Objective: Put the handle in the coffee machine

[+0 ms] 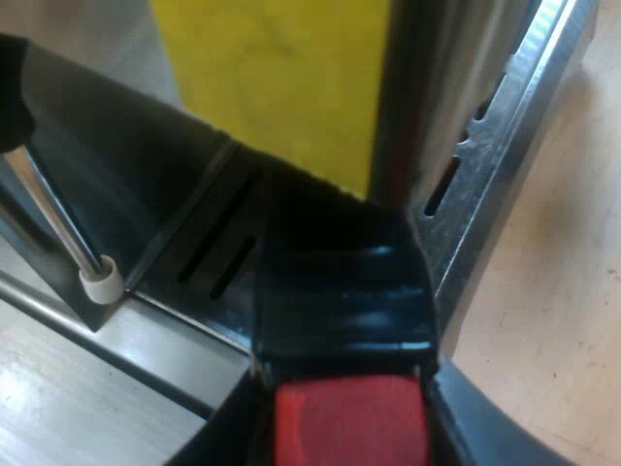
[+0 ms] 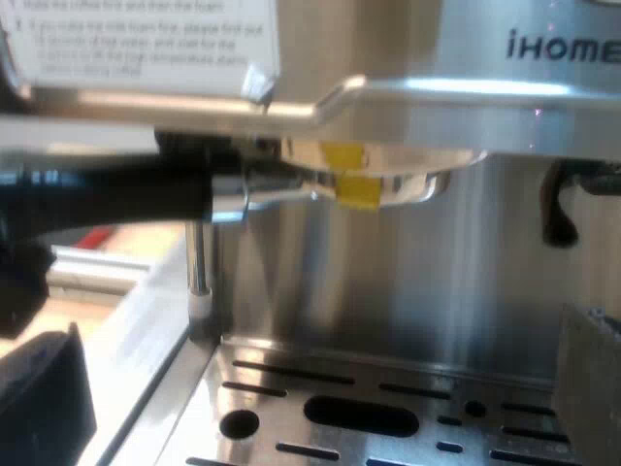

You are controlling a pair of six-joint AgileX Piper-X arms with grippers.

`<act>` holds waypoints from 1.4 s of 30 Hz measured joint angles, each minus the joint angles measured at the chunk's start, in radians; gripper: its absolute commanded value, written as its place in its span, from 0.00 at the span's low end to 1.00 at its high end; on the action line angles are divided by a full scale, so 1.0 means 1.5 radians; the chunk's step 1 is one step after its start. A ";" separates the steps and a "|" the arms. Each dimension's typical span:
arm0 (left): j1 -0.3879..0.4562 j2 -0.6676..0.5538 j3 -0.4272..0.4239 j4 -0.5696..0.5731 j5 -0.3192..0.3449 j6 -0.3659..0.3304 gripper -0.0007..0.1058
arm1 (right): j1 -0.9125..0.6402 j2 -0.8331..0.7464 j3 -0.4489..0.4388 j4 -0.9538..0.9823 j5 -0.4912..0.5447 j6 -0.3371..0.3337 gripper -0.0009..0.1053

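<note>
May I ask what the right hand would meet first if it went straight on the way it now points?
Most likely the machine's steel front, above the drip tray and below the holder; depth is hard to judge.

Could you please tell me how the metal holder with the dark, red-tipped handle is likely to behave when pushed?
The round metal holder with a dark, red-ended handle looks rigid and probably won't flex. Its bowl sits up under the silver espresso machine, so a sideways push likely turns rather than slides it. The glossy handle may be slippery.
</note>
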 measured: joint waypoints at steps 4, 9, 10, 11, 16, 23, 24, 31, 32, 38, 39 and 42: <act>0.000 0.000 0.000 0.004 0.000 0.000 0.01 | -0.014 0.000 0.000 0.021 -0.007 -0.022 0.67; 0.000 0.000 0.000 0.004 0.000 0.000 0.01 | -0.054 0.000 0.000 0.049 -0.077 -0.022 0.43; 0.000 0.000 0.000 0.004 0.000 0.000 0.01 | -0.060 0.000 0.000 0.051 -0.091 -0.022 0.43; 0.000 0.000 0.000 0.004 0.000 -0.001 0.01 | -0.060 0.000 0.000 0.051 -0.091 -0.022 0.43; 0.000 0.000 0.000 0.004 0.000 -0.002 0.01 | -0.118 0.042 0.000 0.042 -0.170 -0.022 0.43; 0.000 0.000 0.000 0.005 0.000 -0.003 0.01 | -0.141 0.115 0.000 -0.083 -0.186 -0.022 0.43; 0.000 0.000 0.000 0.005 0.000 -0.003 0.01 | -0.143 0.130 0.000 -0.113 -0.186 -0.022 0.43; 0.000 0.000 0.000 0.005 0.000 -0.004 0.01 | -0.162 0.194 -0.020 -0.206 -0.186 -0.022 0.43; 0.000 0.000 0.000 0.005 0.000 -0.004 0.01 | -0.162 0.197 -0.026 -0.207 -0.184 -0.022 0.43; 0.000 0.000 0.000 0.007 0.000 -0.004 0.01 | -0.162 0.232 -0.080 -0.216 -0.177 -0.031 0.43; 0.000 0.000 0.000 0.009 0.000 -0.004 0.01 | -0.162 0.236 -0.086 -0.218 -0.175 -0.031 0.43; 0.000 0.000 -0.003 0.014 0.000 -0.004 0.01 | -0.164 0.256 -0.113 -0.217 -0.149 -0.033 0.43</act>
